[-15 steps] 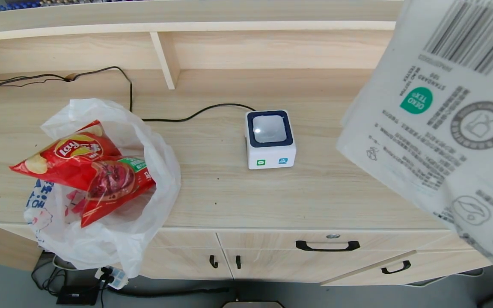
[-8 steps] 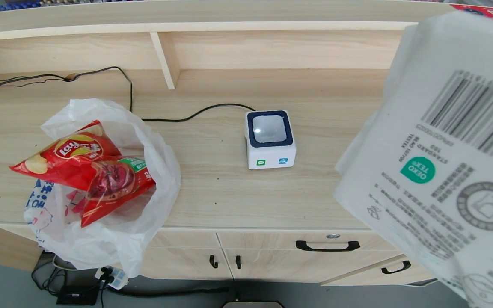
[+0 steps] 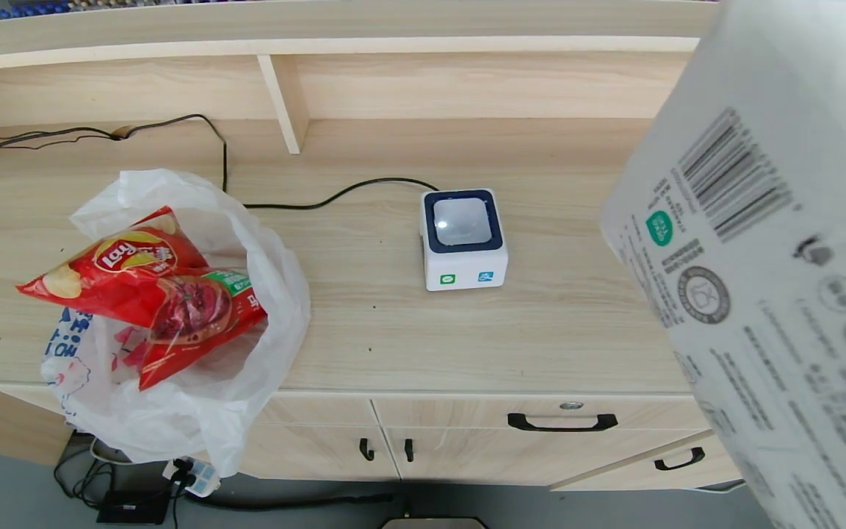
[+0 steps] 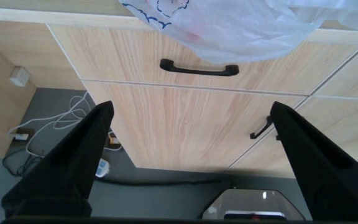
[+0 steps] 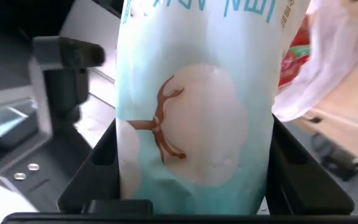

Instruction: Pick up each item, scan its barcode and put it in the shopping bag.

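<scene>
A white soft pack [image 3: 768, 242] with a barcode [image 3: 733, 175] on its near face hangs high at the right, well right of the scanner [image 3: 463, 236]. My right gripper [image 5: 194, 177] is shut on this pack [image 5: 194, 124], which shows a cotton-boll print on this side. The white shopping bag [image 3: 195, 411] lies open at the counter's left front edge and holds a red chips bag [image 3: 129, 257] and a second red packet [image 3: 195, 308]. My left gripper [image 4: 191, 180] is open, above counter height just past the front edge, near the bag [image 4: 241, 28].
A black cable [image 3: 335, 192] runs from the scanner to the back left. An upright shelf divider [image 3: 283, 103] stands behind. Drawer handles [image 3: 562, 422] line the front below the counter [image 3: 526, 330]. A power strip [image 3: 192, 474] lies on the floor.
The white pack dropped lower in the head view, then turned so its barcode face tilts more upright. The bag, scanner and counter have not moved.
</scene>
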### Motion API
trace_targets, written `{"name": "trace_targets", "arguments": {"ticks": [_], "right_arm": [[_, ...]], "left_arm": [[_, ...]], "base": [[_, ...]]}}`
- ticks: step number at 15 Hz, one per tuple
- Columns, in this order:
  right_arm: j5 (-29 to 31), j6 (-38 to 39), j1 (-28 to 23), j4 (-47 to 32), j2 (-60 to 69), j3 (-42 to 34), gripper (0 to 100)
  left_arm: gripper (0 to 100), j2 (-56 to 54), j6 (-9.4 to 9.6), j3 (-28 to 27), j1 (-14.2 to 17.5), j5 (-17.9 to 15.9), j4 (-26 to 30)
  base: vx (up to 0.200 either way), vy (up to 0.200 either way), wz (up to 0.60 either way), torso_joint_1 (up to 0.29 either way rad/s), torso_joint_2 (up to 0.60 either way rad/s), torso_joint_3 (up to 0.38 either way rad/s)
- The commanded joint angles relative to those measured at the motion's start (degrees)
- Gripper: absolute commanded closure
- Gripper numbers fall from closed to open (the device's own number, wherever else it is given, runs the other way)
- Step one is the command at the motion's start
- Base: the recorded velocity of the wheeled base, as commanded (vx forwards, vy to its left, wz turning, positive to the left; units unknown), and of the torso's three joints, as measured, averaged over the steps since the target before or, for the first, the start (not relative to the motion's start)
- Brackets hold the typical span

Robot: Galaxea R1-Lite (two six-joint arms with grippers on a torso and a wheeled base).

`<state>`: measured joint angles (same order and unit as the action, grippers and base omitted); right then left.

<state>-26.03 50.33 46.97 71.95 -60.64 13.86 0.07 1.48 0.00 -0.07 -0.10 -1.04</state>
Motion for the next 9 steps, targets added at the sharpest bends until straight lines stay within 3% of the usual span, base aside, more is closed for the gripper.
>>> {"name": "trace_targets", "arguments": {"ticks": [1, 2, 4, 7, 9], "right_arm": [[0.1, -16.7, -10.1, -5.2, -6.4, 5.5, 100], [0.6, -17.0, -10.2, -6.3, -5.8, 6.1, 100], [4.7, -25.2, -14.1, -14.4, -5.1, 10.1, 100], [4.9, -49.5, -26.4, -18.6, -10.8, 19.2, 100], [9.9, -60.1, -26.3, -18.7, -12.0, 22.5, 100]], "left_arm": [[0, 0.0, 0.02, 0.0, 0.0, 0.0, 0.0], [0, 0.0, 0.02, 0.0, 0.0, 0.0, 0.0], [0, 0.0, 0.02, 0.0, 0.0, 0.0, 0.0], [0, 0.0, 0.02, 0.0, 0.0, 0.0, -0.1], [0, 0.0, -0.07, 0.0, 0.0, 0.0, 0.0]], "base": [[0.000, 0.000, 0.00, 0.000, 0.00, 0.000], [0.000, 0.000, 0.00, 0.000, 0.00, 0.000], [0.000, 0.000, 0.00, 0.000, 0.00, 0.000], [0.000, 0.000, 0.00, 0.000, 0.00, 0.000], [0.000, 0.000, 0.00, 0.000, 0.00, 0.000]]}}
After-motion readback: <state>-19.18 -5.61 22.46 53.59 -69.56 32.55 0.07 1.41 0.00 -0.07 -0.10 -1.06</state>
